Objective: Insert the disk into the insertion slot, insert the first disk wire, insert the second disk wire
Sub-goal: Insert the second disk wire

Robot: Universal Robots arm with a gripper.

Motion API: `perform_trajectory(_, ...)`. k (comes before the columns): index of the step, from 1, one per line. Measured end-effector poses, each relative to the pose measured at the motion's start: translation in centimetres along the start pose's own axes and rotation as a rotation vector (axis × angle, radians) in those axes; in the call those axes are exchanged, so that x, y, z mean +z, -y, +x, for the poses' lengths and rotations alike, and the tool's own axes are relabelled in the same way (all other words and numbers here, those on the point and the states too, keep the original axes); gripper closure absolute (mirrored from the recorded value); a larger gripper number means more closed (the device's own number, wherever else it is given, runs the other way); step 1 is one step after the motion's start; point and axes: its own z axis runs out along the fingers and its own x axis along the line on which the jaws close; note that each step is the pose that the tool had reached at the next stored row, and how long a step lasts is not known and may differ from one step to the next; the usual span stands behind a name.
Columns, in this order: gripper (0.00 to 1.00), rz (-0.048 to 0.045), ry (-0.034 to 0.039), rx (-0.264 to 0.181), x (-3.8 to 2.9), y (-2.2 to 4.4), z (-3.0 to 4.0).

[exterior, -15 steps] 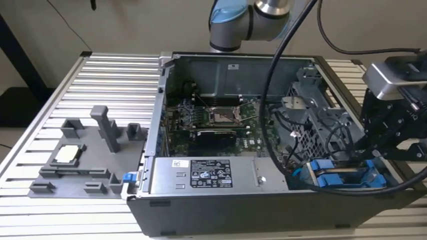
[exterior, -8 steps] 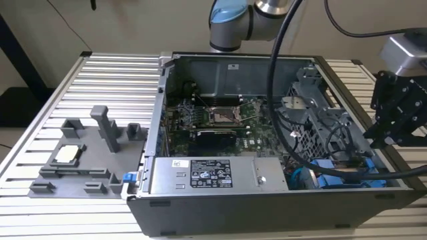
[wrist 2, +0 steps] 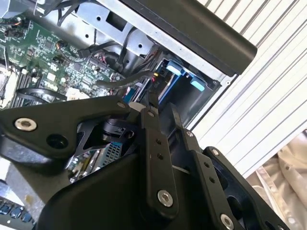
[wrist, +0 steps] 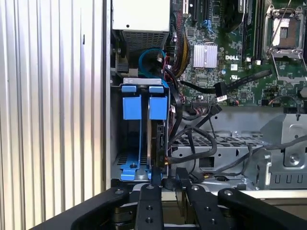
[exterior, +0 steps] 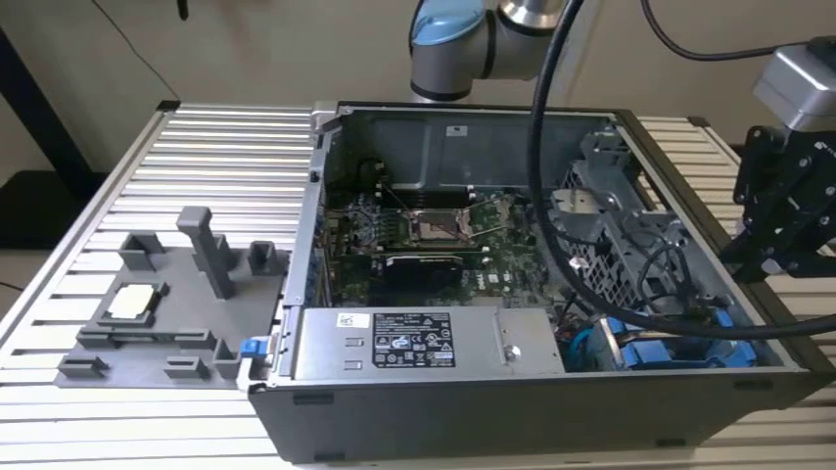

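While the computer case (exterior: pixel 432 416) lies open beneath me, the insertion slot (wrist: pixel 115 139) sits just ahead of my gripper (wrist: pixel 168 173); I cannot tell whether it is open or closed. The disk (wrist: pixel 155 143) stands on edge inside, its long axis pointing away from me. By my judgement, the black wires (wrist: pixel 192 143) beside it need a square, gentle approach.

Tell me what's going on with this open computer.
A robot arm is working on an open computer case that stands on a slatted table. Its gripper hangs right by the drive cage's insertion slot, where the disk in its blue carrier already sits. Black cables lie loose beside the cage. Whether any is plugged into the disk cannot be seen.
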Motion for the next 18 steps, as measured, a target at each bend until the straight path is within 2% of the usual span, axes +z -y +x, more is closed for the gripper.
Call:
perform_trajectory(3, 0.73, 0.0, -0.0004, 0.0, -0.02, 0.0, -0.07)
perform_trajectory(5, 0.73, 0.0, -0.0001, 0.0, 0.02, 0.0, -0.35)
perform_trajectory(10, 0.73, 0.0, -0.0001, 0.0, 0.11, 0.01, -1.58)
perform_trajectory(15, 0.73, 0.0, -0.0001, 0.0, 0.25, -0.01, -3.13)
perform_trajectory(18, 0.73, 0.0, -0.0001, 0.0, 0.27, -0.37, -3.4)
